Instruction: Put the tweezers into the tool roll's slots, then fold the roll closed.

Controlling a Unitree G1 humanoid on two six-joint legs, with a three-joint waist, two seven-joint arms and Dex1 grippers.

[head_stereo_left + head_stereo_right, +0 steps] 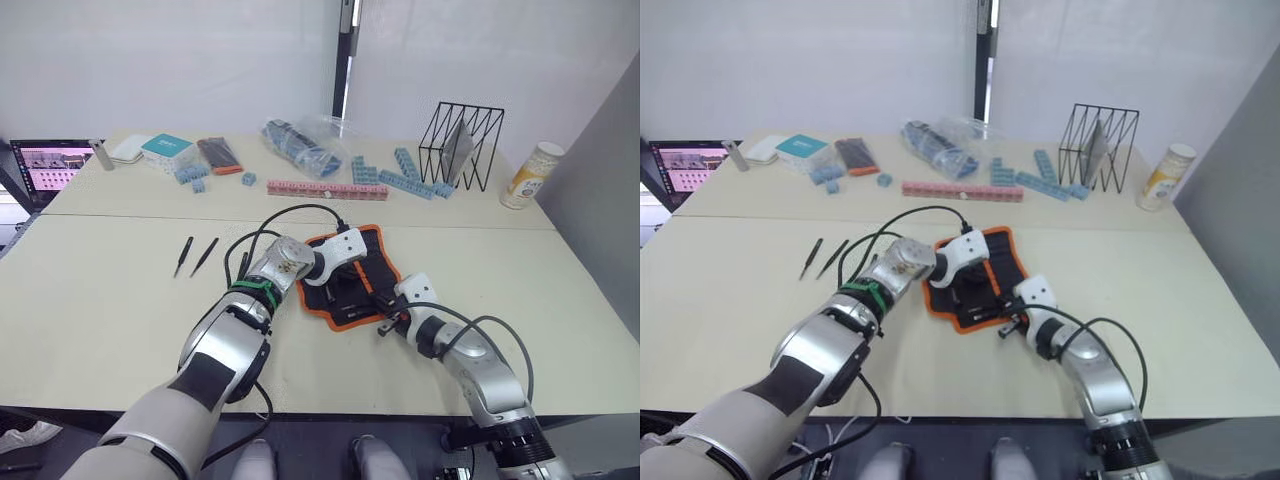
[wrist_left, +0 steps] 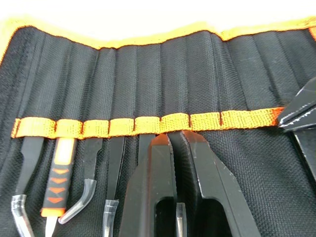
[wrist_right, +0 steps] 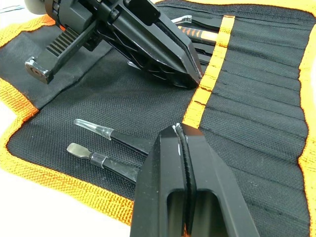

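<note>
Left end effector [image 2: 170,143] clenched on tweezers [image 2: 180,222] at tool roll [image 1: 375,245]; right end effector [image 3: 180,133] clenched on the roll's strip, alongside.

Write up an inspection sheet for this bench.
Surface: beige table.
Job's things: roll open flat; several tools already slotted; two tweezers loose on the table.
Clutter: blocks, wire rack, canister, boxes.
Grippers: left pincer shut on tweezers below the orange strip; right pincer shut on the strip.
Cables: black cable looping over the left arm.
Surroundings: laptop, white wall.
</note>
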